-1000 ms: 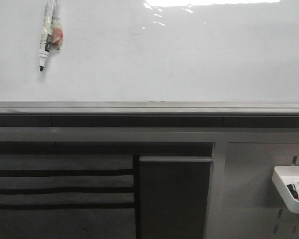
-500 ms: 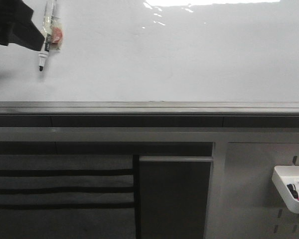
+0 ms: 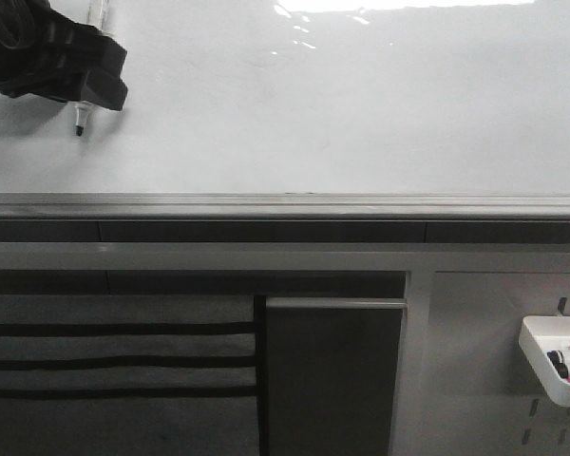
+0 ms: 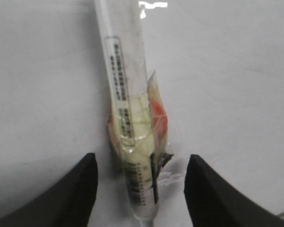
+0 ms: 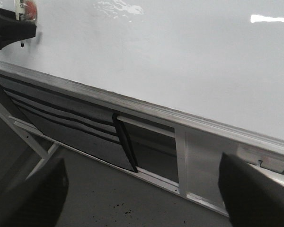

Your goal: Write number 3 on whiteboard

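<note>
The whiteboard (image 3: 342,104) fills the upper front view, glossy and bare; no number 3 shows on it. A white marker (image 3: 79,122) with tape round its body is stuck at the board's upper left, black tip down. My left gripper (image 3: 100,84) covers most of it. In the left wrist view the marker (image 4: 125,94) lies between the two black fingers (image 4: 80,189), and the left gripper (image 4: 141,165) is open with a gap on each side. My right gripper (image 5: 142,189) is open and empty, well back from the board (image 5: 156,52).
A grey metal ledge (image 3: 285,204) runs under the board. Below it hang a dark fabric pocket panel (image 3: 114,361) and a grey perforated panel (image 3: 475,380) carrying a white tray (image 3: 532,347) with several markers.
My left gripper has come in from the left edge of the front view and now sits over the marker, hiding all but its tip and top.
</note>
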Action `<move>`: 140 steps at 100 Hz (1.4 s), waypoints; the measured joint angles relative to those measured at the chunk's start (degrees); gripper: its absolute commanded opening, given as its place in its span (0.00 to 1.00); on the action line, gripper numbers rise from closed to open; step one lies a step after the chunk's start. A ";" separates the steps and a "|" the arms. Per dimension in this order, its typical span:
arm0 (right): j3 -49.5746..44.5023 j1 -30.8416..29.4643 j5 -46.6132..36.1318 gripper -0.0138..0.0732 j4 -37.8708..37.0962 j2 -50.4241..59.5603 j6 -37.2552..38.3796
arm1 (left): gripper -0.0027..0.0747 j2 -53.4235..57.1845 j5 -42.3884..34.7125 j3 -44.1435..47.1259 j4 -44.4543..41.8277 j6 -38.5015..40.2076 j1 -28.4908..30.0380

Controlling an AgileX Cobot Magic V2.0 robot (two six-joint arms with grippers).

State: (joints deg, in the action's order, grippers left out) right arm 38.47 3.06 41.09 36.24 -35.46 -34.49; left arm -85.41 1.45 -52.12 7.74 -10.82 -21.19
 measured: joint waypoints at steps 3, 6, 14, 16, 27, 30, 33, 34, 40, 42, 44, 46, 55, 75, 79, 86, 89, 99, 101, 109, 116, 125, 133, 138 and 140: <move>0.00 0.00 0.00 0.83 0.00 0.00 0.00 | 0.40 -0.10 -0.12 0.00 0.09 0.00 0.00; 0.00 0.00 0.00 0.83 0.00 0.00 0.00 | 0.37 -0.10 -0.24 0.00 0.09 0.00 0.00; 0.00 0.00 0.00 0.83 0.00 0.00 0.00 | 0.27 -0.23 -0.40 0.00 0.09 0.00 0.00; 0.00 0.00 0.00 0.83 0.00 0.00 0.00 | 0.25 -0.23 -0.53 0.00 0.09 0.00 0.00; 0.00 0.00 0.00 0.83 0.00 0.00 0.00 | 0.14 -0.36 -0.49 0.00 0.09 0.00 0.00; 0.00 0.00 0.00 0.83 0.00 0.00 0.00 | 0.11 -0.36 -0.22 -0.11 0.09 0.00 0.00; 0.00 0.00 0.13 0.83 0.00 0.00 0.00 | 0.09 -0.36 0.25 -0.22 0.09 0.00 0.00; 0.00 0.00 0.13 0.83 0.00 0.00 0.00 | 0.08 -0.36 0.38 -0.20 0.09 0.00 0.00; 0.04 0.00 1.10 0.83 0.00 0.00 0.00 | 0.04 -0.07 2.25 -0.44 -0.66 0.00 0.00; 0.19 0.00 1.45 0.83 0.00 0.00 0.00 | 0.02 0.26 3.29 -0.57 -0.95 0.00 0.00; 0.42 0.00 2.05 0.83 0.00 0.00 0.00 | 0.01 0.64 4.36 -0.68 -1.24 0.00 0.00; 0.58 0.00 2.70 0.83 0.00 -0.04 0.00 | 0.01 1.10 5.18 -0.91 -1.70 0.00 0.00; 2.53 0.00 6.53 0.83 0.60 -1.27 0.00 | 0.01 3.99 12.14 -2.31 -4.37 -0.15 0.00; 8.69 1.85 16.47 0.83 6.39 -9.40 -7.25 | 0.01 11.74 33.74 -6.33 -2.38 -12.91 -0.13; 10.01 3.56 18.06 0.83 8.22 -11.72 -9.89 | 0.01 13.03 37.10 -6.58 -0.25 -16.79 -0.25; 12.34 7.28 20.25 0.83 9.77 -15.81 -13.16 | 0.01 15.44 43.45 -6.61 4.93 -24.91 -1.00; 13.35 8.89 21.00 0.83 9.92 -17.50 -14.08 | 0.01 16.31 45.80 -6.69 7.11 -27.89 -1.39; 17.63 14.76 21.83 0.83 10.03 -23.74 -15.93 | 0.01 19.08 52.35 -6.69 14.17 -36.81 -3.28; 18.59 16.03 21.92 0.83 9.92 -25.08 -16.05 | 0.01 19.50 53.90 -6.69 15.82 -38.19 -3.72; 22.55 21.27 21.92 0.83 7.58 -29.69 -16.66 | 0.01 20.61 57.20 -6.69 18.82 -41.51 -5.47; 26.18 25.33 21.92 0.83 4.57 -33.31 -16.79 | 0.01 20.88 59.69 -6.73 19.90 -42.71 -7.28; 30.17 29.26 21.80 0.83 2.55 -37.10 -16.94 | 0.01 20.96 61.35 -6.73 20.11 -43.26 -9.62; 33.07 31.63 21.43 0.83 2.05 -39.81 -16.94 | 0.01 20.96 61.73 -6.73 20.11 -43.48 -11.32; 34.63 32.82 21.43 0.83 1.79 -41.08 -17.25 | 0.01 20.96 61.76 -6.73 20.11 -43.62 -11.88; 35.22 33.31 21.39 0.83 1.78 -41.57 -17.50 | 0.01 20.96 61.86 -6.73 20.11 -43.62 -12.01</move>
State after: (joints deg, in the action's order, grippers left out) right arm 73.69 36.38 62.48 38.02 -77.03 -51.99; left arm -64.45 63.31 -58.86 27.86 -54.44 -33.21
